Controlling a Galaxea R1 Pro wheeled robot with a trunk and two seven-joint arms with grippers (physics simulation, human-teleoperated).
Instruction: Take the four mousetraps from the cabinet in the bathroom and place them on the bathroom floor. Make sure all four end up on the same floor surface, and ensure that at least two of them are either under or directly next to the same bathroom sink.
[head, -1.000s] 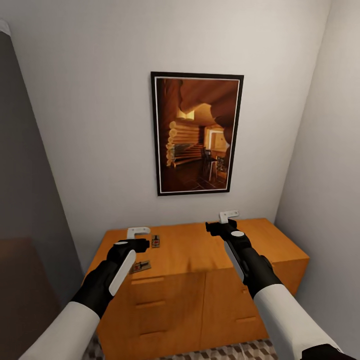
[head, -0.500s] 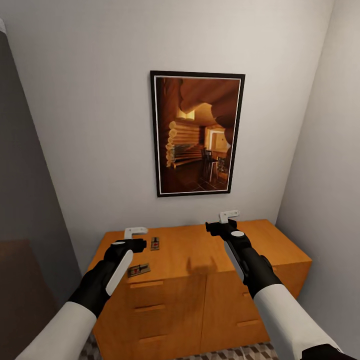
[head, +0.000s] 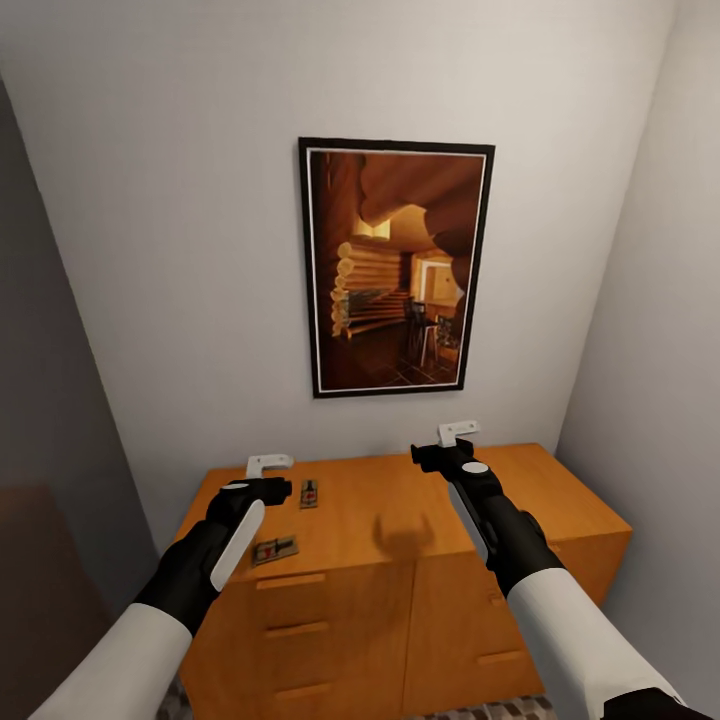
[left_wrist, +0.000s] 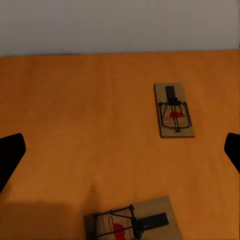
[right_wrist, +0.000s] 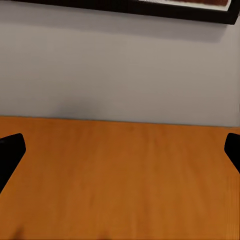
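Two mousetraps lie flat on the left part of the honey-orange cabinet (head: 400, 510) top: one (head: 309, 493) further back, one (head: 274, 549) near the front edge. In the left wrist view they appear as the far mousetrap (left_wrist: 174, 110) and the near mousetrap (left_wrist: 132, 226). My left gripper (head: 268, 466) hovers open above the cabinet top, just left of the far trap, holding nothing. Over the cabinet's right half, my right gripper (head: 457, 433) is also open and empty, above bare wood (right_wrist: 120, 180).
A framed picture (head: 395, 265) hangs on the white wall behind the cabinet. Walls close in on both sides. Drawer fronts (head: 295, 630) face me. A sliver of patterned floor tile (head: 500, 711) shows below the cabinet.
The whole view has shifted a little, so the cabinet sits slightly lower and larger in the picture. Both grippers stay open and keep nearly the same places over the cabinet top.
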